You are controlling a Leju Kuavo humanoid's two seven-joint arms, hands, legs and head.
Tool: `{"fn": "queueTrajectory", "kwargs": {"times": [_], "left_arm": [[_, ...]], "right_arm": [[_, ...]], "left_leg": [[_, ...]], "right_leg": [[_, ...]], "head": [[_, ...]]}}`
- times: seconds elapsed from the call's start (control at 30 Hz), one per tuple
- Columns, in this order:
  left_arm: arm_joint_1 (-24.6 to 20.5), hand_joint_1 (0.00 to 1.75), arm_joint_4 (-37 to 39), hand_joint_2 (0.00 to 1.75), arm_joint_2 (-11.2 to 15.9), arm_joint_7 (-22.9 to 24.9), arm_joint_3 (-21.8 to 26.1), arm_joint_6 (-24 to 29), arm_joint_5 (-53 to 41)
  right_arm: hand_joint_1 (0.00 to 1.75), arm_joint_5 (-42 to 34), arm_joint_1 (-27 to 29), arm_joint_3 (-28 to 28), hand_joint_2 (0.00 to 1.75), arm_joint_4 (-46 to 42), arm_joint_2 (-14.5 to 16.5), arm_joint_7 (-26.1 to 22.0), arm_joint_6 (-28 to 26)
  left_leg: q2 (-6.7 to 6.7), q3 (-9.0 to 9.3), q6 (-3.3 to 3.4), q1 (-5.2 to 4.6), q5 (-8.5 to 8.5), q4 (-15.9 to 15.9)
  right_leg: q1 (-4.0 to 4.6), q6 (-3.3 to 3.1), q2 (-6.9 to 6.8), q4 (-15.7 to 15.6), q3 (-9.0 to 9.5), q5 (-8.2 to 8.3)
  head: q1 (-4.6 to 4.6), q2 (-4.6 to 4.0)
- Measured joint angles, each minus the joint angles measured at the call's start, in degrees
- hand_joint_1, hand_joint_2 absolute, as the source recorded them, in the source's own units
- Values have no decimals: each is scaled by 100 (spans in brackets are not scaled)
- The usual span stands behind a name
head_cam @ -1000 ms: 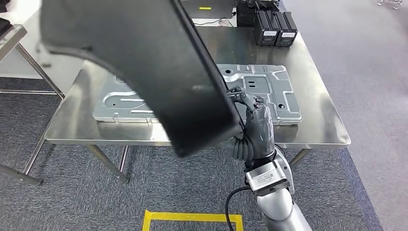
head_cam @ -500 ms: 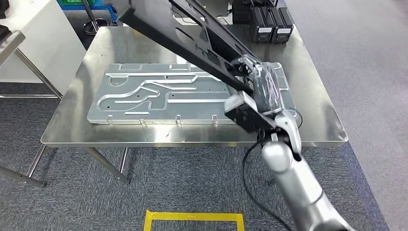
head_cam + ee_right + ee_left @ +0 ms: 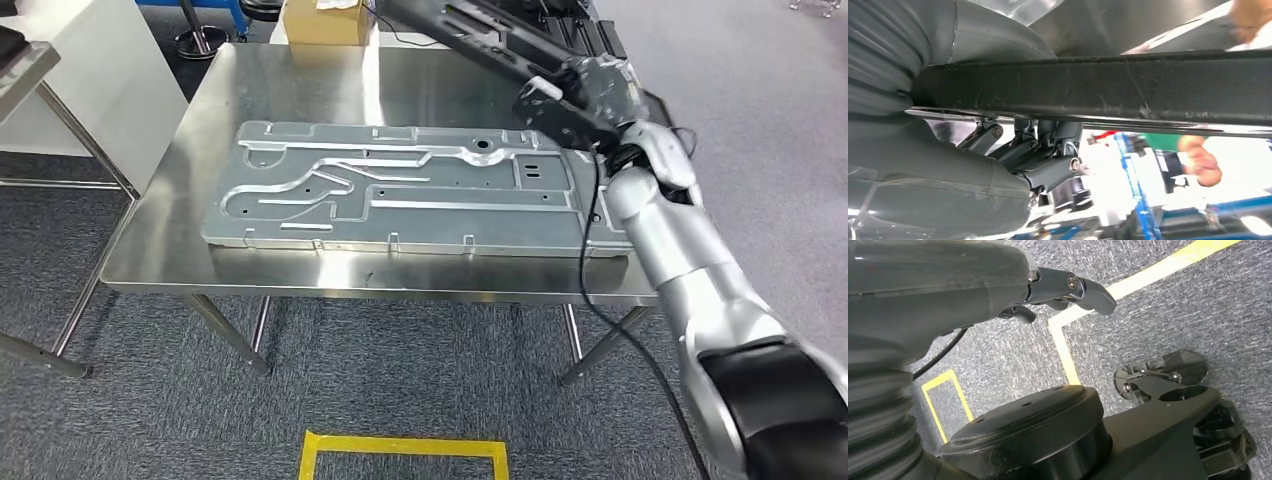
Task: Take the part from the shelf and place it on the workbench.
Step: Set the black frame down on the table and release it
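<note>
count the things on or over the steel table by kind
stamped metal panel: 1, lying flat on the steel table
black part: 1, held over the table's far side by the right robot hand
cardboard box: 1, at the far edge
total: 3

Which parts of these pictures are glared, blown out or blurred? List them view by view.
Head view: the bare steel workbench top carries a pale glare streak; the right hand and the long black part are motion-blurred. Right wrist view: the background behind the fingers is blown out white, and a person's hand is blurred. Left wrist view: evenly lit, the left hand sharp.
</note>
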Motion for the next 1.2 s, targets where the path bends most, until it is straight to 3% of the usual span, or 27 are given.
{"fn": "queueTrajectory", "kwargs": {"times": [0.07, 0.1, 0.13, 0.2, 0.23, 0.27, 0.33, 0.4, 0.47, 0.53, 0.57, 0.6, 0.63, 0.7, 0.77, 0.87, 0.93, 0.97, 1.03, 1.1, 1.13, 1.2], "left_arm": [[4, 0, 0, 175, 0, -6, 0, -2, 1], [5, 0, 0, 175, -1, -9, 0, -2, 5], [4, 0, 0, 175, -2, -13, 0, -2, 9], [3, 0, 0, 175, -8, -28, 0, -2, 22], [4, 0, 0, 175, -10, -38, 0, -2, 27], [8, 0, 0, 175, -11, -50, 1, -2, 33], [12, 0, 0, 175, -9, -68, 2, -1, 41], [12, 0, -3, 175, -4, -75, 2, -6, 43], [8, 0, -2, 175, -21, -98, 2, -30, 48], [-11, 0, 2, 175, -59, -134, 4, -55, 62], [-23, 0, 3, 175, -76, -147, 5, -62, 70], [-33, 0, 4, 175, -91, -158, 8, -64, 75], [-35, 0, 4, 175, -101, -164, 9, -67, 77], [-11, 0, 5, 175, -113, -164, 11, -66, 69], [23, 0, 7, 175, -115, -161, 11, -62, 60], [37, 0, 7, 175, -116, -166, 11, -62, 57], [38, 0, 7, 175, -127, -172, 11, -67, 52], [37, 0, 7, 175, -134, -173, 11, -70, 47], [39, 0, 7, 175, -144, -176, 11, -75, 37], [44, 0, 7, 175, -148, -176, 11, -85, 29], [46, 0, 7, 175, -150, -176, 11, -88, 25], [43, 0, 7, 175, -157, -173, 11, -91, 16]], "right_arm": [[173, 44, -241, 17, 175, 454, -71, 23, 84], [173, 53, -334, 23, 175, 651, -92, 28, 116], [173, 55, -417, 31, 175, 818, -104, 30, 140], [173, 41, -577, 45, 175, 1086, -112, 32, 172], [173, 32, -660, 50, 175, 1199, -112, 29, 183], [173, 22, -730, 52, 175, 1305, -111, 27, 190], [173, 0, -810, 54, 175, 1474, -109, 13, 203], [173, -29, -827, 55, 175, 1595, -92, -19, 212], [173, -48, -860, 57, 175, 1701, -58, -65, 228], [173, -54, -897, 60, 175, 1821, -8, -100, 261], [173, -50, -903, 64, 175, 1886, 26, -110, 281], [173, -37, -901, 70, 175, 1949, 65, -114, 299], [173, -16, -898, 82, 175, 2002, 106, -116, 313], [173, 34, -900, 115, 175, 2091, 189, -116, 330], [173, 58, -910, 145, 175, 2168, 266, -108, 334], [173, 96, -867, 173, 175, 2292, 381, -63, 334], [173, 128, -824, 198, 175, 2364, 461, -39, 333], [173, 141, -808, 214, 175, 2396, 500, -27, 332], [173, 167, -749, 248, 175, 2463, 559, 6, 332], [173, 200, -639, 288, 175, 2533, 606, 63, 332], [173, 216, -583, 303, 175, 2565, 628, 88, 332], [173, 229, -510, 316, 175, 2612, 667, 123, 328]], "left_leg": [[-9, 8, 16, -5, -6, 1], [-13, 21, 19, -6, -15, 2], [-16, 41, 19, -9, -28, 3], [-15, 81, 2, -20, -70, 4], [-14, 85, -15, -31, -89, 9], [-13, 80, -32, -41, -103, 11], [-13, 74, -70, -55, -115, -4], [-1, 75, -128, -74, -172, 16], [25, -88, -193, -70, -401, 397], [47, -459, -238, -31, -730, 1164], [52, -628, -252, -18, -817, 1484], [56, -718, -260, -11, -797, 1628], [60, -702, -259, -8, -658, 1538], [75, -433, -223, -11, -194, 833], [99, -172, -167, -29, 68, 187], [81, -84, -93, -30, 75, -39], [51, -68, -39, 0, 129, -100], [38, -56, -15, 16, 154, -130], [-5, -57, 4, 26, 171, -141], [-82, -57, 2, 36, 170, -132], [-128, -56, -5, 44, 166, -122], [-219, -59, -45, 62, 138, -80]], "right_leg": [[1, 11, 1, 592, -321, -140], [3, 2, 1, 605, -358, -50], [5, -15, 1, 398, -288, 139], [13, -67, -1, -363, 42, 574], [28, -92, -1, -681, 185, 686], [45, -114, -1, -878, 271, 715], [66, -148, 1, -983, 310, 655], [24, -187, -4, -1020, 340, 640], [-12, -236, -10, -1056, 380, 634], [-3, -271, -7, -1060, 396, 620], [4, -279, -3, -1059, 403, 614], [9, -284, 5, -1058, 413, 609], [13, -285, 16, -1056, 428, 602], [19, -273, 38, -1053, 464, 585], [41, -245, 44, -1041, 470, 577], [57, -173, 9, -1052, 440, 598], [51, -116, -4, -963, 401, 514], [47, -90, -3, -777, 323, 389], [17, -50, 1, -83, 21, 34], [-22, -15, 1, 481, -233, -132], [-41, -2, 1, 478, -233, -61], [-85, 19, 63, -144, 58, 310]], "head": [[0, 0], [0, 0], [0, 0], [-4, 0], [-7, 1], [-12, 1], [-18, 2], [-23, 2], [-44, 1], [-60, 1], [-60, 0], [-60, 0], [-61, 0], [-60, 0], [-58, 0], [-55, 1], [-52, 1], [-50, 1], [-50, 1], [-50, 1], [-50, 1], [-49, 0]]}}
